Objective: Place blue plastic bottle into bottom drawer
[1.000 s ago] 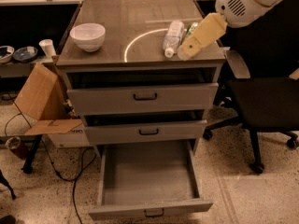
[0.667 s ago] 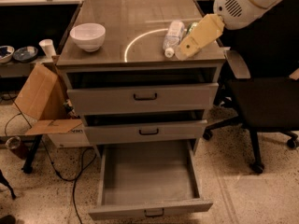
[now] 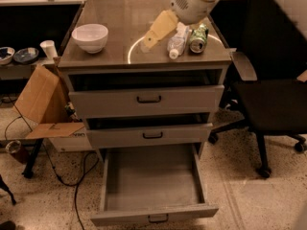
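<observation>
Leaning by the cabinet's [image 3: 144, 99] left flank, a cardboard box [image 3: 41, 104] is sitting on the floor. A white bowl [image 3: 89, 36] is resting on the cabinet top's left part. The gripper [image 3: 146, 43] is hovering over the middle of the top, pointing down-left; whether it is open or closed cannot be told. Far below, the bottom drawer [image 3: 153, 215] is standing pulled out. Just right of the gripper, the blue plastic bottle [image 3: 176, 41] is lying on its side, cap frontward, with a green can [image 3: 198, 37] beside it. A black chair [image 3: 273, 104] is standing at the right.
</observation>
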Motion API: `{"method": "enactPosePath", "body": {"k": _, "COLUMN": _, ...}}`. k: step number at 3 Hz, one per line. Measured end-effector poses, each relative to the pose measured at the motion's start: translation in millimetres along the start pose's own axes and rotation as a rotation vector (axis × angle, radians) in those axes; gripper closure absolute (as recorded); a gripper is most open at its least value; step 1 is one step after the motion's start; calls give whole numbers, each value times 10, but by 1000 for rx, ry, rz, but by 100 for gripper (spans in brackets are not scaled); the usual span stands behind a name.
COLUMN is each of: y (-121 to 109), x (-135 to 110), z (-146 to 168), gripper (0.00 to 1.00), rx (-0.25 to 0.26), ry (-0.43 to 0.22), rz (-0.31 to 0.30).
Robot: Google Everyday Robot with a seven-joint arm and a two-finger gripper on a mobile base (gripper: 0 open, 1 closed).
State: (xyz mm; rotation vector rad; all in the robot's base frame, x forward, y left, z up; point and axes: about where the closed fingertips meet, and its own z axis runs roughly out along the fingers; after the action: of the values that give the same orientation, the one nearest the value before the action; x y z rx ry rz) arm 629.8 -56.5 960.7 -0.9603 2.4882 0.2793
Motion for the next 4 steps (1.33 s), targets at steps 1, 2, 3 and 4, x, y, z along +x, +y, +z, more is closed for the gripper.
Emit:
{"method": "enactPosePath", "body": {"k": 1, "y": -14, "x": -283, "z": 338, "gripper": 0, "rx": -3, "ry": -16, "rz": 149}}
{"method": "enactPosePath", "body": {"k": 2, "y": -57, "x": -428, "z": 439, "gripper": 0, "rx": 62, "ry": -93, "rz": 284}}
{"method": "enactPosePath", "body": {"k": 3, "y": -67, "x": -438, "z": 637, "gripper": 0, "rx": 64, "ry": -117, "rz": 358}}
{"method": "enactPosePath", "body": {"k": 4, "y": -66, "x": -440, "z": 636, "gripper": 0, "rx": 64, "ry": -117, "rz": 358}}
